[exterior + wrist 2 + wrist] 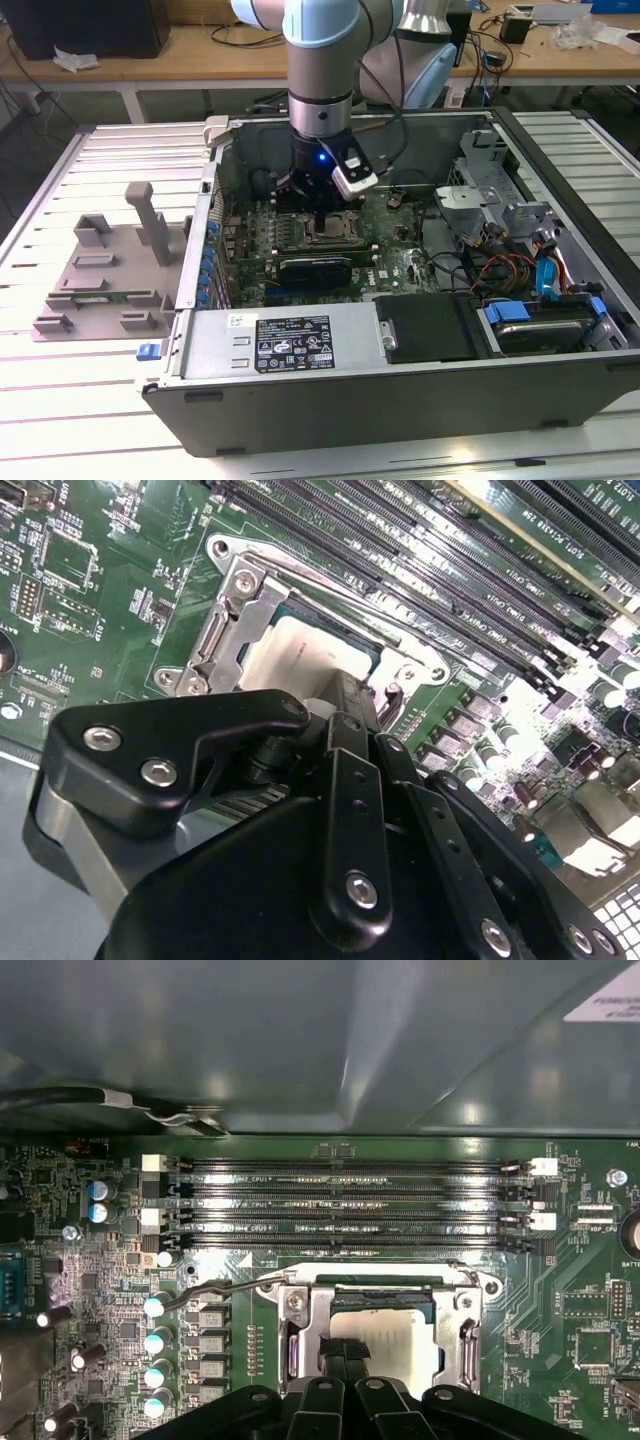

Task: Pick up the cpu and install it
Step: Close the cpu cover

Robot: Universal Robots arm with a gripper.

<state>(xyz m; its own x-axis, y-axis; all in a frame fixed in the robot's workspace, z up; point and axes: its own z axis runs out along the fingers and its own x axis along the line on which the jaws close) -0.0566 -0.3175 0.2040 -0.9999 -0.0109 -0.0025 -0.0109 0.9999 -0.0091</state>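
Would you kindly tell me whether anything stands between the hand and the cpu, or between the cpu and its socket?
Nothing visible does. In the first wrist view the hand is directly over the cpu, which lies inside the socket frame with its silvery top uncovered.

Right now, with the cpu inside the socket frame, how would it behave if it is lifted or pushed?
The cpu looks like a thin, flat, metal-topped plate, so it is probably stiff and light. Its smooth, shiny top may be slippery. The frame surrounds it, so a sideways push would likely jam it rather than slide it.
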